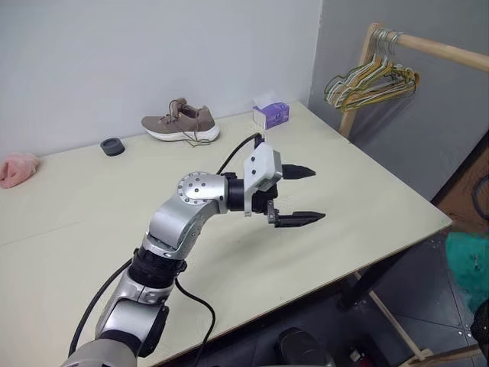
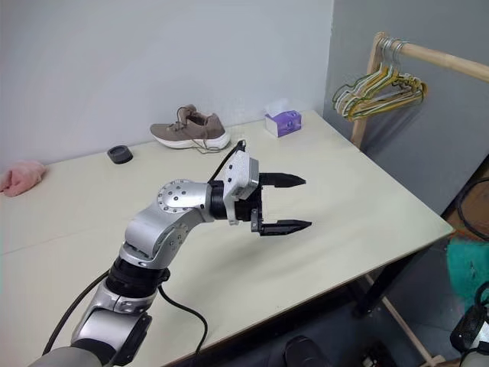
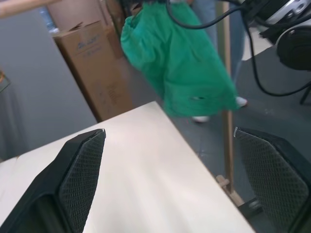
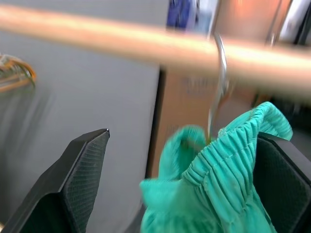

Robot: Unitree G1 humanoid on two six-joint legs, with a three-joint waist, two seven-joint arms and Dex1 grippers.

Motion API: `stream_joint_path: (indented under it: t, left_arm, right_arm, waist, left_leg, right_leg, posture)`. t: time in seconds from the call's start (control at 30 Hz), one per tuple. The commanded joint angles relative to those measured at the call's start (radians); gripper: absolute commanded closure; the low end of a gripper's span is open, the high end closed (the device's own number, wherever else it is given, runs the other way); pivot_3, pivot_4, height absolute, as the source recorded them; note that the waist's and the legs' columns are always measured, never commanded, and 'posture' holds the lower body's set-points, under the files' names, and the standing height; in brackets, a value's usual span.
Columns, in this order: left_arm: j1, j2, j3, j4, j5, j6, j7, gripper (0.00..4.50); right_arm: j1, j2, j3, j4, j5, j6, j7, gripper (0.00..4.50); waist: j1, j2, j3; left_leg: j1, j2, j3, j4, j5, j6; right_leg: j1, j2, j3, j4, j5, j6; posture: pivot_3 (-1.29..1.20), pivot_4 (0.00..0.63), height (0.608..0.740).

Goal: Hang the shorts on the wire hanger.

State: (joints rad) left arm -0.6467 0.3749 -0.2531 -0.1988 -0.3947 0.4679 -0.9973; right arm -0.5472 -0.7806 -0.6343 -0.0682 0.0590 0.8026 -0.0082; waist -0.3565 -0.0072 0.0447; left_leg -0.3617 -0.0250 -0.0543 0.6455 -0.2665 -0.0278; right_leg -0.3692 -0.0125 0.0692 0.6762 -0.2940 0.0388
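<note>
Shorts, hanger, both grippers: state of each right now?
shorts: hanging from the wire hanger, off the table
wire hanger: hooked over the wooden rail
left gripper: open, empty, above the table
right gripper: open, shorts between its fingers

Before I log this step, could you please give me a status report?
Both end effectors open, empty. Shorts hang on wire hanger hooked over the rail. Nothing obstructing.

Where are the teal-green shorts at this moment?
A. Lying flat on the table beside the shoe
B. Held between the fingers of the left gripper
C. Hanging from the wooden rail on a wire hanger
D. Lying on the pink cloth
C. The right wrist view shows the shorts gathered on the wire hanger, whose hook goes over the wooden rail; the left gripper is open and empty above the table.
</note>
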Motion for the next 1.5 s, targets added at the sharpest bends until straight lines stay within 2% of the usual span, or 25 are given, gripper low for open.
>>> stream_joint_path:
  t: [0.03, 0.23, 0.47, 0.67, 0.87, 1.07, 1.23, 1.37, 1.5]
  left_arm:
    - [0.008, 0.018, 0.023, -0.034, 0.001, -0.01, 0.011, 0.0]
    - [0.02, 0.036, 0.025, -0.037, -0.001, -0.01, 0.014, 0.0]
    - [0.031, 0.054, 0.021, -0.039, -0.001, -0.011, 0.004, 0.0]
    - [0.036, 0.064, 0.016, -0.04, -0.003, -0.011, -0.003, 0.0]
    - [0.039, 0.074, 0.017, -0.027, 0.0, -0.018, -0.015, 0.0]
    - [0.055, 0.097, 0.054, -0.004, 0.007, -0.016, 0.005, 0.0]
    - [0.09, 0.128, 0.104, 0.055, 0.113, -0.032, 0.154, 0.0]
    - [0.115, 0.101, 0.235, 0.162, 0.253, -0.007, 0.495, 0.0]
    - [0.187, 0.052, 0.375, 0.148, 0.294, 0.047, 0.726, 0.0]
  right_arm:
    - [0.007, 0.002, 0.012, -0.055, -0.016, -0.034, -0.017, 0.02]
    - [-0.013, 0.096, -0.03, -0.122, 0.043, 0.127, -0.048, 0.02]
    - [-0.06, 0.253, -0.092, -0.306, 0.08, 0.36, -0.115, 0.02]
    - [0.003, 0.38, -0.012, -0.535, 0.064, 0.427, -0.145, 0.02]
    - [0.025, 0.484, 0.045, -0.636, 0.054, 0.542, -0.16, 0.02]
    - [0.118, 0.414, 0.299, -0.691, 0.054, 0.382, -0.052, 0.02]
    - [0.168, 0.41, 0.478, -0.646, 0.057, 0.186, 0.046, 0.02]
    - [0.182, 0.458, 0.596, -0.512, 0.093, -0.057, 0.181, 0.02]
    - [0.175, 0.482, 0.644, -0.357, 0.137, -0.208, 0.311, 0.02]
  waist:
    - [0.003, -0.001, 0.0]
    - [0.009, -0.001, 0.0]
    - [0.027, 0.0, 0.0]
    - [0.035, 0.0, 0.0]
    - [0.034, 0.0, 0.0]
    - [0.029, 0.0, 0.0]
    - [0.025, -0.001, 0.0]
    - [0.033, -0.004, 0.001]
    - [0.055, -0.008, 0.0]
  left_leg:
    - [0.0, 0.0, 0.0, 0.0, 0.0, 0.0]
    - [0.0, 0.0, 0.0, 0.0, 0.0, 0.0]
    - [0.0, 0.0, 0.0, 0.001, 0.0, 0.0]
    - [-0.001, 0.0, 0.0, 0.001, 0.0, 0.0]
    - [-0.001, 0.0, 0.0, 0.001, 0.0, 0.0]
    - [0.0, 0.0, -0.001, 0.001, 0.0, 0.0]
    - [0.0, 0.002, -0.002, 0.0, 0.0, 0.0]
    - [0.001, 0.002, -0.003, 0.001, 0.0, 0.0]
    - [-0.001, 0.002, -0.005, 0.001, 0.0, 0.001]
  right_leg:
    - [0.0, 0.0, 0.0, 0.0, 0.0, 0.0]
    - [0.0, 0.0, 0.0, 0.0, 0.0, 0.001]
    - [-0.001, 0.0, 0.001, 0.002, 0.001, 0.001]
    - [-0.002, 0.0, 0.001, 0.002, 0.001, 0.001]
    - [-0.003, 0.0, 0.001, 0.002, 0.001, 0.001]
    - [-0.004, 0.0, 0.001, 0.002, 0.001, 0.001]
    - [-0.004, 0.002, 0.0, 0.002, 0.001, 0.001]
    - [-0.004, 0.001, -0.001, 0.002, 0.001, 0.002]
    - [-0.005, -0.002, -0.002, 0.002, 0.001, 0.002]
  posture:
    - [-0.34, 0.0, 0.74]
    - [-0.33, 0.0, 0.74]
    - [-0.33, 0.0, 0.74]
    - [-0.33, 0.0, 0.74]
    - [-0.33, 0.0, 0.74]
    - [-0.33, 0.0, 0.74]
    - [-0.3, 0.0, 0.74]
    - [-0.25, 0.0, 0.74]
    - [-0.19, 0.0, 0.74]
